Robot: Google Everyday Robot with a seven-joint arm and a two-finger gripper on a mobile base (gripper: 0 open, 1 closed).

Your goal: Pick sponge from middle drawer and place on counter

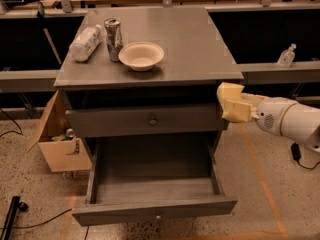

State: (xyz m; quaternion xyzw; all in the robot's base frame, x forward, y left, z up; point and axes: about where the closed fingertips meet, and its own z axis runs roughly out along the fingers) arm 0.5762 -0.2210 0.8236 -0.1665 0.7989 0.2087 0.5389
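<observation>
The pale yellow sponge (228, 91) is off the cabinet's right side, just below the counter's (175, 39) right edge. My gripper (233, 109) comes in from the right on a white arm and is shut on the sponge, holding it in the air. The middle drawer (155, 215) is pulled out wide below, and its grey inside holds nothing that I can see. Its small pale knob shows on the low front panel.
On the counter's left half stand a white bowl (141, 55), a can (113, 32) and a lying plastic bottle (86, 42). The drawer above (145, 120) is shut. An open cardboard box (57, 144) stands left of the cabinet. A small bottle (286, 56) stands on the right ledge.
</observation>
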